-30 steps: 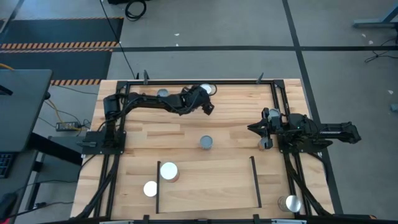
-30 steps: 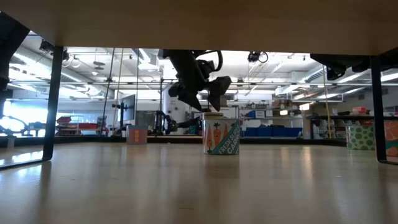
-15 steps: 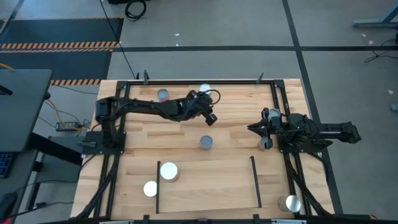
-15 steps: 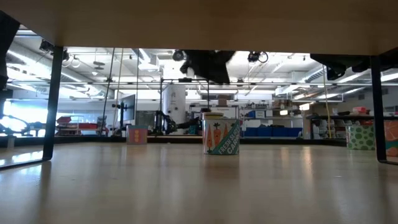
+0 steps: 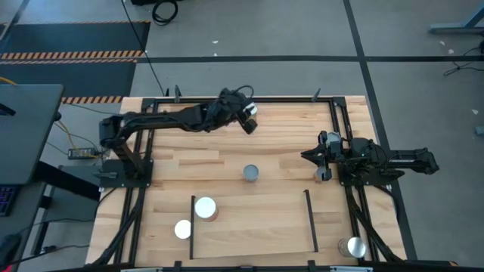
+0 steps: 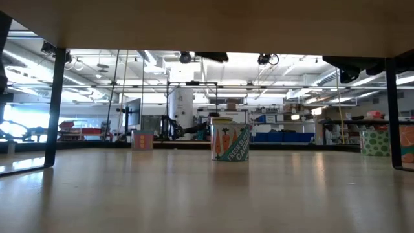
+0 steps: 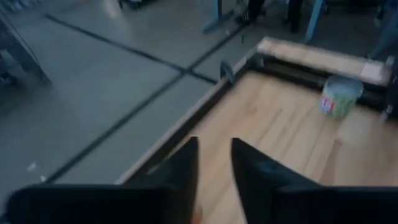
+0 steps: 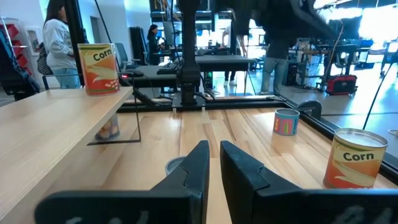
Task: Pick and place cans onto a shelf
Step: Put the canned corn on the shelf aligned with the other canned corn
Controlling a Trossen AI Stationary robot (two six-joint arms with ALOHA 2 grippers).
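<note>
Left gripper [image 5: 247, 123] hangs over the desk's [image 5: 287, 128] far edge, just beside a white-topped can [image 5: 252, 110]. It grips nothing. The shelf [image 5: 257, 227] lies well apart, toward the near edge, beyond the grey-topped can [image 5: 250, 174].

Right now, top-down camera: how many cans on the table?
7 cans: one mid-table, one on the shelf at its left end, one just outside its left rail, one at the near right corner, one at the far edge, two by the right gripper. The left arm may hide more.
</note>
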